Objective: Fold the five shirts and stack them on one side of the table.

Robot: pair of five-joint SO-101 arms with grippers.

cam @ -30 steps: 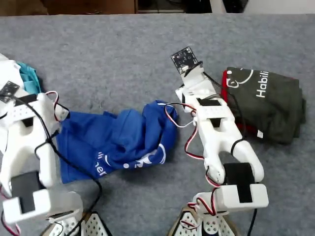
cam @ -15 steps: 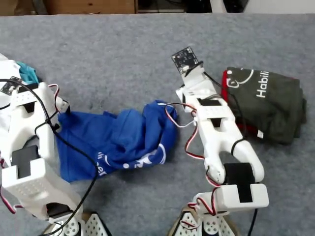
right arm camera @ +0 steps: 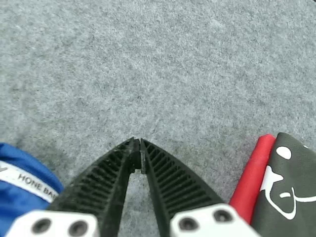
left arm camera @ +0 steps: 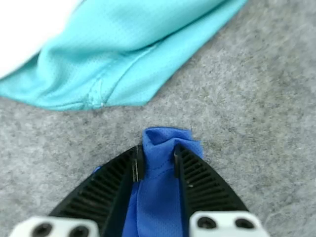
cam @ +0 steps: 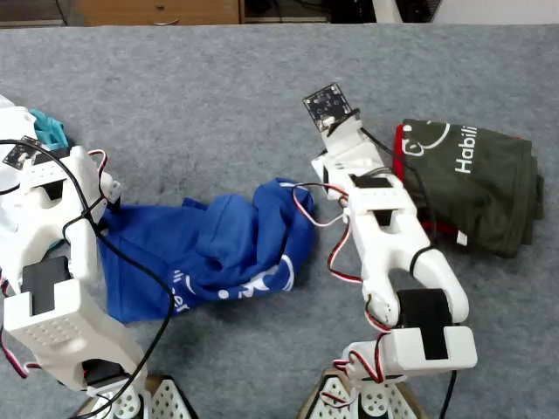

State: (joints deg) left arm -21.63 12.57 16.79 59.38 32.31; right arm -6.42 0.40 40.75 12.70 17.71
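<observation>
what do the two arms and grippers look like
The left arm and right arm are blocky white plastic with black servo motors and loose red, black and white cables. A small black circuit board sits on the right arm's wrist. The left gripper and right gripper have black, ribbed, tapering fingers on white bases with screw holes.

light: bright, even | source: overhead | shadows: soft, faint, close under objects

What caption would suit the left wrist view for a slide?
Left gripper closing on a fold of the blue shirt near a turquoise shirt.
</observation>
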